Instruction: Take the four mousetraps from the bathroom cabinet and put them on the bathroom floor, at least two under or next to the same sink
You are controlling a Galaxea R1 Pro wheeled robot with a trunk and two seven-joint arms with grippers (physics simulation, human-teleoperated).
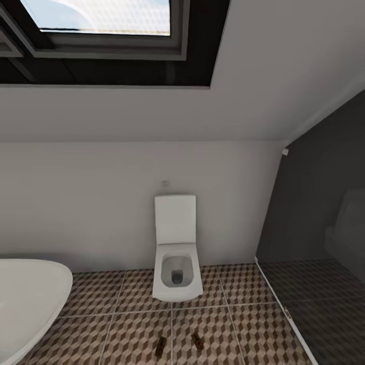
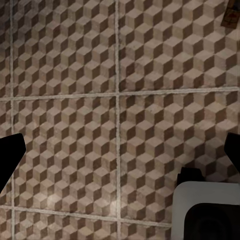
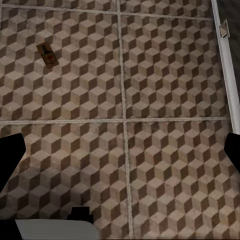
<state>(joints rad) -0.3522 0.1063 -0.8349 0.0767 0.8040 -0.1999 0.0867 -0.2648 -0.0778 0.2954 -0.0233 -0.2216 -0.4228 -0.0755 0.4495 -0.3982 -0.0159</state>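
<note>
White toilet (image 1: 177, 253) against wall — bathtub (image 1: 28, 296) beside, skylight (image 1: 101, 20) overhead.

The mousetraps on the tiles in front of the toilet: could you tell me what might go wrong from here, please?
1. Two mousetraps lie on the floor near the toilet, with no sink in sight, so the sink condition may go unmet.
2. They sit low in the head view, close to the robot; rolling forward might run over them.
3. Both open tools hold nothing, so the remaining traps are probably still to be fetched.
</note>
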